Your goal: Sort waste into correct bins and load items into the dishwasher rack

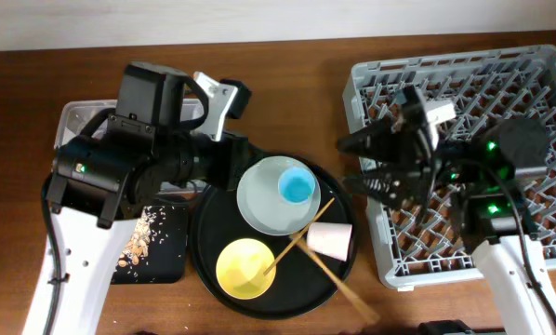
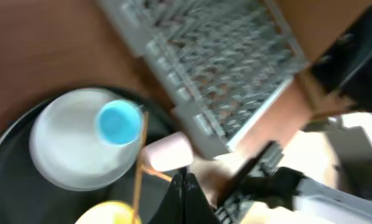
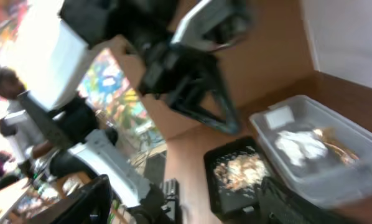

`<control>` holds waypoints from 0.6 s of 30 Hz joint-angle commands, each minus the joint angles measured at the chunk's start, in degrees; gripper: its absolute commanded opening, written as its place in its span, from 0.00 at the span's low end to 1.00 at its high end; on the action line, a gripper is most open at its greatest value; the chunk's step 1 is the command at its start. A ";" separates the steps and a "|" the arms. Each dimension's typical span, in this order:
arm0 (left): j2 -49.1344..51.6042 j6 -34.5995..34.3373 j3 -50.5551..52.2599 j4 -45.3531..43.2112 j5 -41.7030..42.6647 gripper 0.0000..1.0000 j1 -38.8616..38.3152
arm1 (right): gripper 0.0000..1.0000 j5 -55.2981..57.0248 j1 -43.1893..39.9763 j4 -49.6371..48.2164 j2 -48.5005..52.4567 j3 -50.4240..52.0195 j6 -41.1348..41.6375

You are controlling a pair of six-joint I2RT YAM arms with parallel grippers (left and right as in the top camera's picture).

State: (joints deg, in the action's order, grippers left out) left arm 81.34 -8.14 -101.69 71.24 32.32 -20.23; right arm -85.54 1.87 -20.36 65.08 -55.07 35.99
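A pale plate (image 1: 264,200) holding a light blue cup (image 1: 297,186), a yellow bowl (image 1: 244,268) and a pink cup (image 1: 331,240) on its side lie on a round black tray (image 1: 204,233). Two chopsticks (image 1: 306,233) cross by the pink cup. My left gripper (image 1: 241,156) is shut and empty at the plate's far-left edge; its fingers (image 2: 186,193) show in the left wrist view. My right gripper (image 1: 350,163) is open and empty at the left edge of the grey rack (image 1: 538,112). Food scraps (image 1: 148,233) lie in the small black tray (image 1: 171,265).
The clear box (image 1: 78,116) at the far left is mostly hidden under my left arm. In the right wrist view the clear box (image 3: 360,171) holds a white tissue (image 3: 301,146) and a gold-brown wrapper (image 3: 335,146). One chopstick end (image 1: 352,296) sticks out over the round tray's rim.
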 commanded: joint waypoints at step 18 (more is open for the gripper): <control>18.32 -9.14 9.79 -3.67 -18.23 0.39 -20.31 | 0.81 64.74 -11.30 71.01 3.06 -1.64 -35.54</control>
State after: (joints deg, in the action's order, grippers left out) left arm 94.48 -15.49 -92.03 67.70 14.35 -35.68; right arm -26.85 -9.19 49.91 68.47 -54.68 1.17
